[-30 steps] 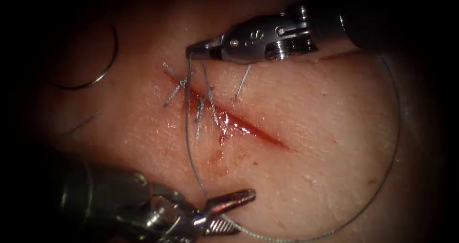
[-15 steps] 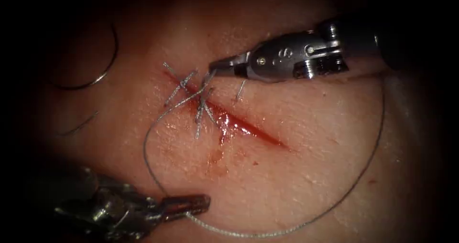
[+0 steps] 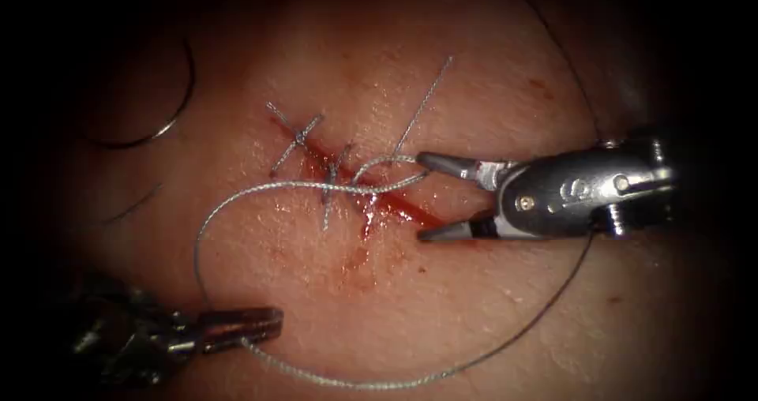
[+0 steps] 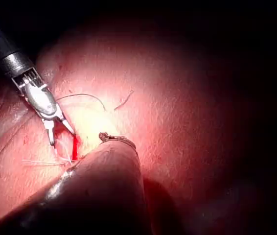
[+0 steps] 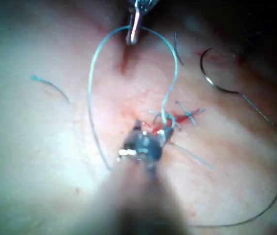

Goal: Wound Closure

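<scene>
Where the cut (image 3: pixel 371 196) runs slantwise across the tissue (image 3: pixel 505 306), wet with red fluid (image 3: pixel 395 205), we see two finished stitches with short cut ends (image 3: pixel 296 139) crossing its upper left part, and a third loop of thread (image 3: pixel 316 185) lying over it just beside them. We follow that thread from the cut out to the left, curving down to the left tool (image 3: pixel 241 327), whose jaws are clamped on it low on the left side of the cut; from there it sweeps along the bottom and up to the right, passing behind the right tool (image 3: pixel 422 196). We find the right tool's jaws spread wide, holding nothing, one tip touching the thread loop at the cut and the other resting on the tissue at the cut's right end. A loose tail of thread (image 3: pixel 422 105) stands up from the tissue just above that tool. The needle (image 3: pixel 162 109) lies free on the tissue well to the left of the cut, held by neither tool and not in the tissue. In the left wrist view we see the right tool (image 4: pixel 57 132) with its jaws apart over the cut (image 4: pixel 74 147).
</scene>
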Robot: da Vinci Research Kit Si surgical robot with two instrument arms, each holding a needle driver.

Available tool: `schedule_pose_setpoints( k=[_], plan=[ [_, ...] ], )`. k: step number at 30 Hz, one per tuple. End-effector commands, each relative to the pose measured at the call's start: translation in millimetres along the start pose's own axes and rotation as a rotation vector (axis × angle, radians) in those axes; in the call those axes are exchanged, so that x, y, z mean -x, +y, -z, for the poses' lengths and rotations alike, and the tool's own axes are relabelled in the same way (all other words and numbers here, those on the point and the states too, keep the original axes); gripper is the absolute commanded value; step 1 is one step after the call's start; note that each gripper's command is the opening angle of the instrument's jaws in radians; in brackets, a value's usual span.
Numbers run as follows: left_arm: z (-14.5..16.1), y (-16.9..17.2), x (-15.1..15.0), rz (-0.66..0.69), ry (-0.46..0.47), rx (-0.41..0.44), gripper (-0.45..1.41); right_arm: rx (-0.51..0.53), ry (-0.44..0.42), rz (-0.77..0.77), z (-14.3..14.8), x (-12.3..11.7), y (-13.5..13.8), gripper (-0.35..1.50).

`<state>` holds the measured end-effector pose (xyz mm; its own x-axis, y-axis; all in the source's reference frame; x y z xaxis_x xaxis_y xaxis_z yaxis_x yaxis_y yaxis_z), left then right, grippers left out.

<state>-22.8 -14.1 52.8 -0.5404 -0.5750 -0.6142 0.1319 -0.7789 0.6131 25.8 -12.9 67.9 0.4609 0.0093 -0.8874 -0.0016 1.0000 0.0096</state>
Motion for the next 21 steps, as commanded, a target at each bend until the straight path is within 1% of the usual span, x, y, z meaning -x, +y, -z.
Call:
schedule_pose_setpoints(
  k=[1,5,9,10,11,12,13,15,18,19,20,21],
  plan=[
    [-0.2,0.5,-0.6,-0.012,0.001,0.002,-0.45,0.007,0.005,-0.016,0.3,-1.0,-0.4,1.31],
    [0.8,0.0,-2.0,-0.033,-0.007,0.004,-0.45,0.001,0.027,-0.038,1.6,-2.7,0.7,1.31],
    [1.5,-0.7,-3.6,-0.063,-0.016,0.006,-0.45,0.003,0.051,-0.064,2.5,-4.3,2.4,1.31],
    [1.6,-0.9,-3.8,-0.067,-0.017,0.006,-0.45,-0.007,0.059,-0.067,2.7,-4.5,2.5,1.35],
    [1.8,-1.2,-4.0,-0.071,-0.017,0.007,-0.45,-0.013,0.064,-0.074,2.8,-4.7,2.6,1.43],
    [2.0,-1.4,-4.1,-0.08,-0.016,0.008,-0.45,-0.037,0.083,-0.121,3.0,-4.8,2.5,1.48],
    [2.1,-1.6,-4.1,-0.078,-0.016,0.005,-0.45,-0.076,0.101,-0.129,3.2,-4.8,2.3,1.48],
    [2.4,-1.8,-4.1,-0.087,-0.018,0.006,-0.45,-0.112,0.124,-0.143,3.8,-4.8,2.2,1.45],
    [2.5,-1.8,-4.4,-0.097,-0.019,0.006,-0.45,-0.111,0.125,-0.159,4.2,-5.0,3.4,1.28],
    [2.6,-1.8,-4.6,-0.097,-0.02,0.006,-0.45,-0.094,0.119,-0.166,4.3,-5.1,4.2,1.1],
    [2.6,-1.8,-4.8,-0.097,-0.019,0.006,-0.45,-0.087,0.121,-0.172,4.3,-5.2,5.0,0.78],
    [2.6,-1.8,-4.9,-0.102,-0.02,0.006,-0.45,-0.08,0.124,-0.18,4.2,-5.4,5.8,0.36]
  ],
)
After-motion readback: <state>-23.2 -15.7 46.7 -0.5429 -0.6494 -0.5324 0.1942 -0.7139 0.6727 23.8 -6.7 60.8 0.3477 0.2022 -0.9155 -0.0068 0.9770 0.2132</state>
